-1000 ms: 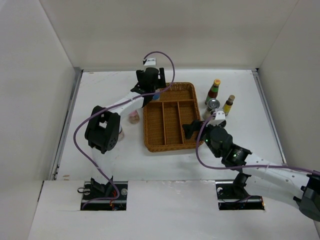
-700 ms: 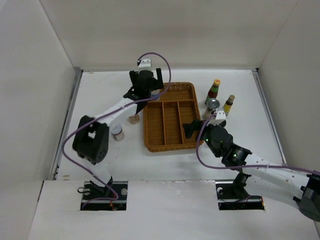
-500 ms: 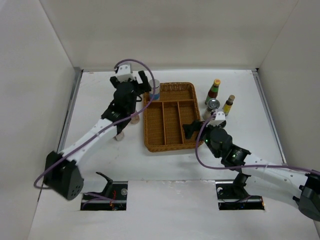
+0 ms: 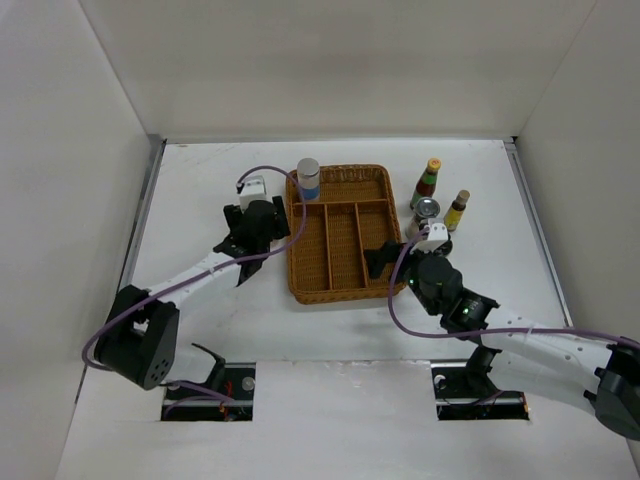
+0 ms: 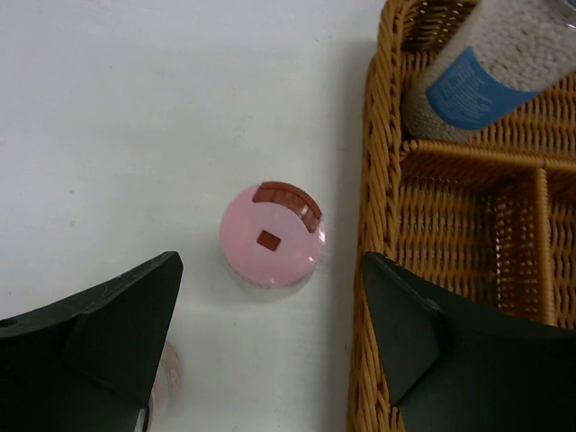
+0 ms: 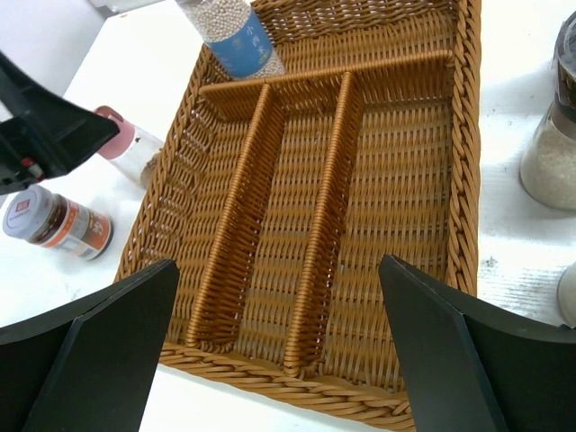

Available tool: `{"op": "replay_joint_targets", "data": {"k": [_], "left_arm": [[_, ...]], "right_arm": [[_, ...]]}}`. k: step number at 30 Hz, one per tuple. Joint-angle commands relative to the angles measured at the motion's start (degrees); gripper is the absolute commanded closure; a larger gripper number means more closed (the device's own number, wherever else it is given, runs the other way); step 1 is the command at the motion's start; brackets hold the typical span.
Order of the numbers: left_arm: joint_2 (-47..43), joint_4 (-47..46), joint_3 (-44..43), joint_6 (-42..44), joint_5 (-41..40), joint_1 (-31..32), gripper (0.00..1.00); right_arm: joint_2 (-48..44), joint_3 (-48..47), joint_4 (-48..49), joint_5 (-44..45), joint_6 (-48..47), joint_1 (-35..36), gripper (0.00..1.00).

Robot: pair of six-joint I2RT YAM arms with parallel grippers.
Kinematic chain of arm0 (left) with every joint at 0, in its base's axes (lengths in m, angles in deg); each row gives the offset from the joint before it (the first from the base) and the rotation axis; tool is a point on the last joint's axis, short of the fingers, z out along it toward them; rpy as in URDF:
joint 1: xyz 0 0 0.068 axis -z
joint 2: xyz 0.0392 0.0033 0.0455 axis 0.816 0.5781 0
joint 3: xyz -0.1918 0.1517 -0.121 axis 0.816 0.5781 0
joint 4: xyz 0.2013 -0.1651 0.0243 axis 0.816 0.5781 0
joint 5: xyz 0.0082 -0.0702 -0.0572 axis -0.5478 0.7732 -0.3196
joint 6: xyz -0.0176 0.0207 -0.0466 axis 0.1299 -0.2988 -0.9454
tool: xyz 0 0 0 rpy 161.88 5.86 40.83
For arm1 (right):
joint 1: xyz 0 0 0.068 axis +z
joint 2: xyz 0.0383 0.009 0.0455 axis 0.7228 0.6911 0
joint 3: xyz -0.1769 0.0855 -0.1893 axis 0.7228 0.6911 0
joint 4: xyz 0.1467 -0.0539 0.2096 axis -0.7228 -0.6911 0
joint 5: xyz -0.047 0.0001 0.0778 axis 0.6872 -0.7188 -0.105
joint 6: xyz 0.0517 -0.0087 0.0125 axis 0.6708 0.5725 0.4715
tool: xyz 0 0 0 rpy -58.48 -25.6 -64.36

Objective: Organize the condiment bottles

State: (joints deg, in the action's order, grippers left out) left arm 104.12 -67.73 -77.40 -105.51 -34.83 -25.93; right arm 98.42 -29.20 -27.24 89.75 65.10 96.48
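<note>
- left end effector (image 5: 270, 263): fingers spread, holding nothing, touching nothing.
- pink-lidded jar (image 5: 273, 236) stands on the counter (image 4: 200, 180) directly under the gap, centred between the two fingers and clear of both.
- red-label jar (image 6: 54, 223), white lid, is just behind the left finger, mostly hidden in the left wrist view.
- wicker tray (image 5: 378, 180): its left rim runs just beside the right finger, close to the pink-lidded jar. I can't tell if they touch.
- blue-label bottle (image 5: 486, 67) is ahead and to the right of that end effector, upright in the left corner of the tray's far cross compartment.
- right end effector (image 6: 277, 270): fingers spread as wide as they go, empty, hanging over the tray's near right part with no contact.
- below and ahead of it are the three long compartments, with nothing in them.
- silver-lidded jar (image 6: 551, 162) is on the counter to its right, just outside the tray's right rim.
- yellow-capped sauce bottle (image 4: 428, 183) and brown-capped sauce bottle (image 4: 457, 210) are upright further out, beyond and beside the silver-lidded jar.
- nothing stands between either end effector and the tray.
</note>
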Motion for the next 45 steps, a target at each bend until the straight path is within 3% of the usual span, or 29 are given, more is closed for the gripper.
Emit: {"op": "replay_joint_targets", "data": {"k": [1, 7, 12, 15, 23, 28, 33, 38, 43, 45], "left_arm": [[1.20, -6.90, -1.70, -0.70, 1.03, -2.16, 0.19], [6.83, -10.16, -3.37, -0.17, 3.67, -4.89, 0.24], [7.72, -11.13, -4.69, 0.00, 3.85, -4.46, 0.59], [3.95, -11.48, -4.87, 0.79, 3.32, -2.96, 0.71], [-6.70, -7.27, -5.83, 3.96, -1.08, 5.03, 0.73], [-1.27, -7.70, -8.20, 2.46, -0.37, 10.48, 0.73], [8.05, -11.57, -10.58, 2.03, -0.02, 10.76, 0.73], [14.73, -13.50, -12.42, 0.88, 1.65, 9.52, 0.67], [14.93, -14.47, -11.73, 0.44, 1.56, 10.14, 0.21], [10.90, -14.82, -9.98, 0.44, 1.21, 10.23, 0.10]], "right_arm": [[-0.41, -0.54, 3.18, -0.54, -0.27, -0.32, 0.00], [-0.15, -0.54, 3.27, -0.81, -0.28, -0.05, 0.00], [-0.06, -0.37, 3.53, -1.51, 0.08, -0.05, 0.00], [0.99, -0.28, 4.24, -2.30, 0.16, -0.14, 0.00], [2.31, -0.10, 5.47, -3.18, 0.34, -0.05, 0.00], [0.82, 0.51, 5.65, -2.65, 0.43, -0.14, 0.00], [-1.11, 1.12, 5.03, -2.48, 0.60, -0.41, 0.00], [-2.17, 1.48, 4.77, -2.21, 0.60, -0.58, 0.00], [-2.00, 1.57, 4.77, -2.13, 0.69, -0.50, 0.00], [-1.30, 1.57, 5.29, -2.39, 0.69, -0.67, 0.00]]}}
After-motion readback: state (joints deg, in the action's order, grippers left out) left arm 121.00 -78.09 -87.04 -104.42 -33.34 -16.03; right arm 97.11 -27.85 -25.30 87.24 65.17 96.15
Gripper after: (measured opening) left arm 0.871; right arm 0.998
